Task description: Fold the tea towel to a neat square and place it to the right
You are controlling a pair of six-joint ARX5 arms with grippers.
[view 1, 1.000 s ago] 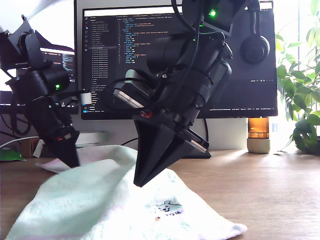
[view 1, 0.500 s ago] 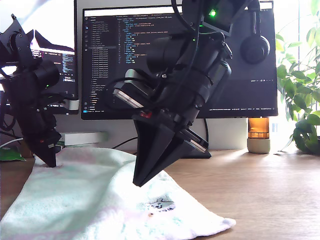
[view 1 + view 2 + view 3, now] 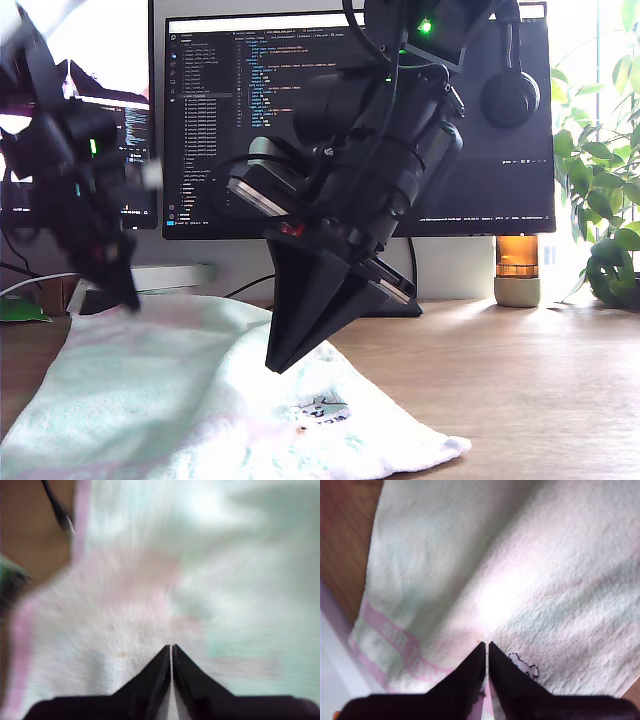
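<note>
While the tea towel [image 3: 200, 400] lies spread, both grippers' fingers are pressed together, empty.

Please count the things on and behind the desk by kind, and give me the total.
Tea towel: 1
Robot pincers, my first gripper and my second gripper: 2
Monitors: 2
Headphones: 1
Amber lamp: 1
Plant: 1
Total: 8

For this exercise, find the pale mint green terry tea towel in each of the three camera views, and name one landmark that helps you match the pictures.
Exterior view: the pale mint green terry tea towel lies across the desk's lower left.
First wrist view: blurred, it fills nearly the whole picture.
Second wrist view: it fills most of the picture.
Shared landmark: the small dark printed motif, seen in the exterior and second wrist views.
</note>
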